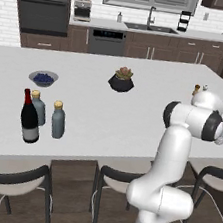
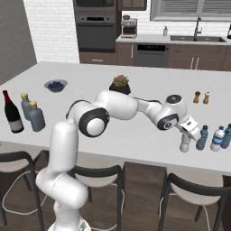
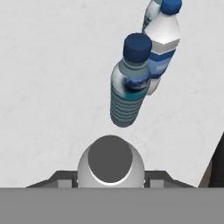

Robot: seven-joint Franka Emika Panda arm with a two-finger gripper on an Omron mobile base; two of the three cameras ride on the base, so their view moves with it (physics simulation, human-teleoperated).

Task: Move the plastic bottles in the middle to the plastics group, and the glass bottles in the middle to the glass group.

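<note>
The gripper [image 2: 187, 131] straddles a pale grey-capped bottle [image 2: 185, 144] near the counter's [image 2: 135, 135] front edge just beside the blue-capped plastic bottles [image 2: 202, 137], grip unclear, so it should release gently and lift straight up without tipping it.

No readable words or numbers here: the wine bottle [image 1: 30, 119] label and plastic bottles [image 3: 131, 83] bands are blank or blurred.
</note>
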